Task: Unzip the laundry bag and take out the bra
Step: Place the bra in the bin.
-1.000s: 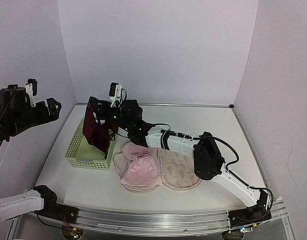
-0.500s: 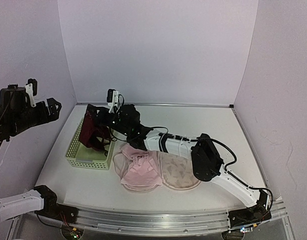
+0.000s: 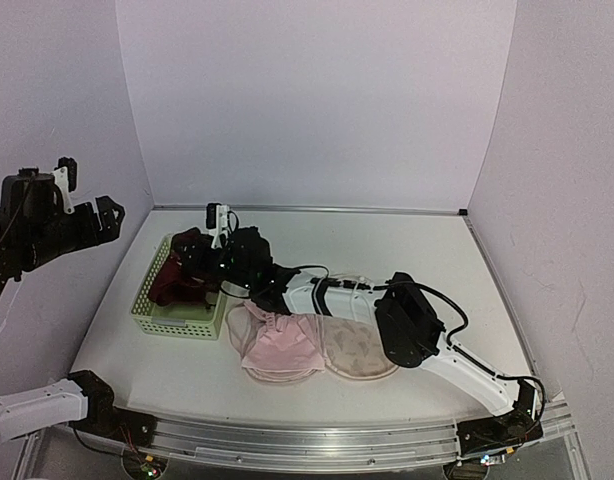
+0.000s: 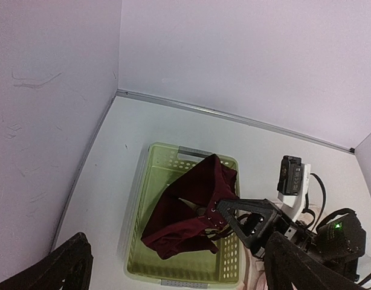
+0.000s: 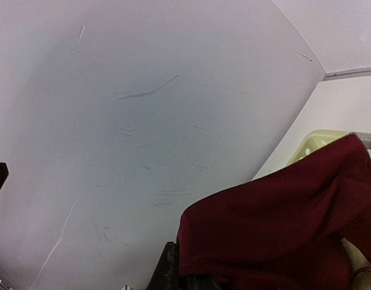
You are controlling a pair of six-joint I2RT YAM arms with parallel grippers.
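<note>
The right tool (image 3: 192, 264) is clamping the bra (image 4: 188, 208) in the basket (image 4: 141, 241), at ten o'clock from the bag (image 3: 359, 350); the left tool (image 3: 87, 190) is hanging spread apart.

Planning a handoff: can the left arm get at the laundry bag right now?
Probably yes. The left gripper hangs open, raised by the left wall. The laundry bag lies open with its near-left edge bare; the right arm crosses its far and right sides, holding the bra at the basket.
</note>
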